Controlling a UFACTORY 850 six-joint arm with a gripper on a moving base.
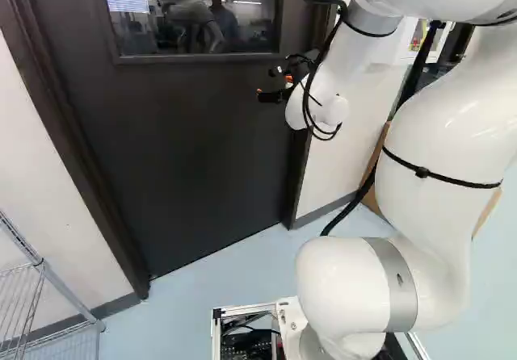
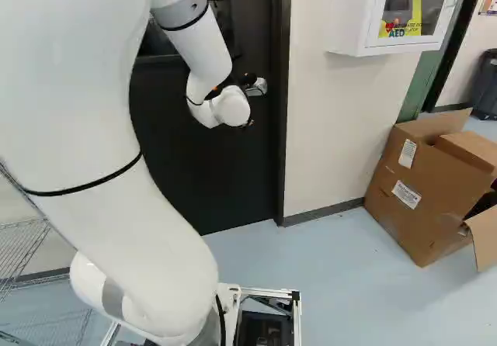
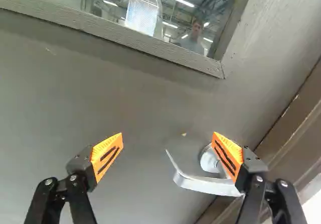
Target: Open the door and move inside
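The dark door (image 1: pixel 186 150) stands closed in its frame, a window in its upper part. My gripper (image 1: pixel 277 94) is up near the door's handle side in the left base view. In the wrist view the gripper (image 3: pixel 168 137) has its fingers wide apart, nothing held between them. The silver lever handle (image 3: pixel 200 183) lies beyond them, its free end between the two fingers' lines and its round base partly behind one finger. Whether that finger touches the handle I cannot tell. In the right base view the handle (image 2: pixel 256 88) shows just beside the wrist.
A wire shelf (image 1: pixel 48 287) stands left of the door. Right of the door are a wall, a white cabinet (image 2: pixel 365 47) with a yellow device inside, and cardboard boxes (image 2: pixel 419 198) on the floor. The dark door frame (image 2: pixel 281 129) runs close beside the handle.
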